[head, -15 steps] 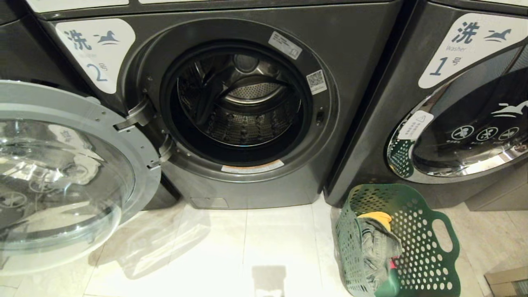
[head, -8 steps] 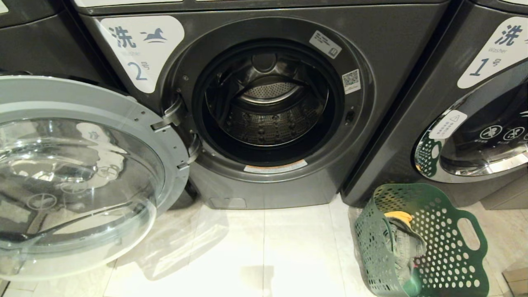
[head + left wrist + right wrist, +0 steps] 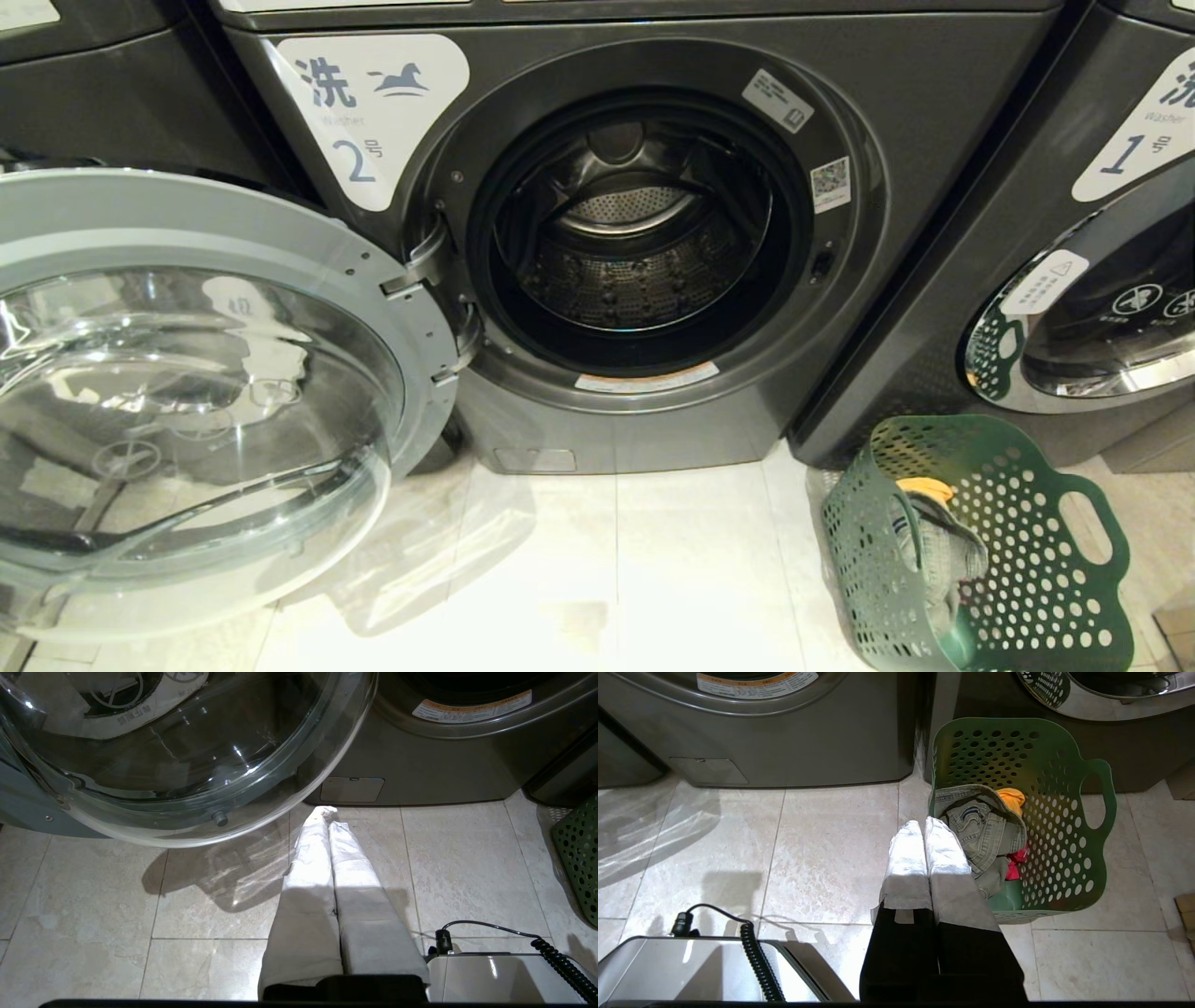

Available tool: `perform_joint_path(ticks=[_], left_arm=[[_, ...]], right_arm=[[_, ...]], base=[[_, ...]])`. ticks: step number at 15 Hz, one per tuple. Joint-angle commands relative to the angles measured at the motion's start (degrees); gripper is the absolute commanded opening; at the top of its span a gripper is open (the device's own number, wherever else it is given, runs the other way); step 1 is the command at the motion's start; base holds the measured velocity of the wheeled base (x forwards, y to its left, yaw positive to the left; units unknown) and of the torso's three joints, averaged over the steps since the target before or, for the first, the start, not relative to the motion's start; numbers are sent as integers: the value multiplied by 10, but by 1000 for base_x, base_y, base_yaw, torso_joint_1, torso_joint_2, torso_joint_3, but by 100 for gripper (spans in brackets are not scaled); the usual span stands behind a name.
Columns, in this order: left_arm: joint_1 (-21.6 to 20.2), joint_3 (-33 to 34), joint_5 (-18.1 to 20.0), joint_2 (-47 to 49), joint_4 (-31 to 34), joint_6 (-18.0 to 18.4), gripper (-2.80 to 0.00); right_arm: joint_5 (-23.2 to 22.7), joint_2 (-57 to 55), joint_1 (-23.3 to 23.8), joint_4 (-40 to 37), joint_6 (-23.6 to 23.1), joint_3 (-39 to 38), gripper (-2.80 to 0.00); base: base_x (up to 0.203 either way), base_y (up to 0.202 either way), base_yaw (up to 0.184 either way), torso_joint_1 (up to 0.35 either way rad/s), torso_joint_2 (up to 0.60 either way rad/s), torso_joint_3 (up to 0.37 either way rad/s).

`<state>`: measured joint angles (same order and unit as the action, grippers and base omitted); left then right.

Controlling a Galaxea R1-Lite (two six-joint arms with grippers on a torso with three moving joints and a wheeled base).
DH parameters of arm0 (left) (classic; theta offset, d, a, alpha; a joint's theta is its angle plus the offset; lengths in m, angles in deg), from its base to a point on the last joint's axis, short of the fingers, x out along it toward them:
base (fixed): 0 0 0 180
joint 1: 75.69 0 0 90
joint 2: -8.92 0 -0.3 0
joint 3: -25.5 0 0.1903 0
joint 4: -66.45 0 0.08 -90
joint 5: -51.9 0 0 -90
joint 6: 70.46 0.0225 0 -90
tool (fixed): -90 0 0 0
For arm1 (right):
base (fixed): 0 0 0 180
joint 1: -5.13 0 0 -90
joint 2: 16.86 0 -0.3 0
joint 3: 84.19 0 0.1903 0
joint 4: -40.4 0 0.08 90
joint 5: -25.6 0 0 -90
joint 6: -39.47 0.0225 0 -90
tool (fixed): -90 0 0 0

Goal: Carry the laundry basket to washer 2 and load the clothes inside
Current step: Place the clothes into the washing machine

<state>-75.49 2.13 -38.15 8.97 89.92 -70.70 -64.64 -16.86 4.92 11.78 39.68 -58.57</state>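
Washer 2 point(image 3: 653, 233) stands with its glass door point(image 3: 187, 401) swung wide to the left, both the left end effector point(image 3: 327, 814) and right end effector point(image 3: 923, 826) closed and empty over the floor, and the laundry basket point(image 3: 1018, 560) holding the clothes point(image 3: 987, 835) sits right, before washer 1 point(image 3: 1074, 233).

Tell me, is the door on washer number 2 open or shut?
Open. The door of washer 2 is swung out to the left, and its bare drum shows.
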Motion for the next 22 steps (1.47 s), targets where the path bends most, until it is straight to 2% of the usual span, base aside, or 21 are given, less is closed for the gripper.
perform_joint_path(ticks=[1,22], left_arm=[[0,0,0,1,0,0,-280],[0,0,0,1,0,0,-280]], right_arm=[[0,0,-1,0,-2,0,-280],[0,-1,-1,0,-3,0,-280]], base=[[0,0,0,0,0,0],[0,0,0,0,0,0]])
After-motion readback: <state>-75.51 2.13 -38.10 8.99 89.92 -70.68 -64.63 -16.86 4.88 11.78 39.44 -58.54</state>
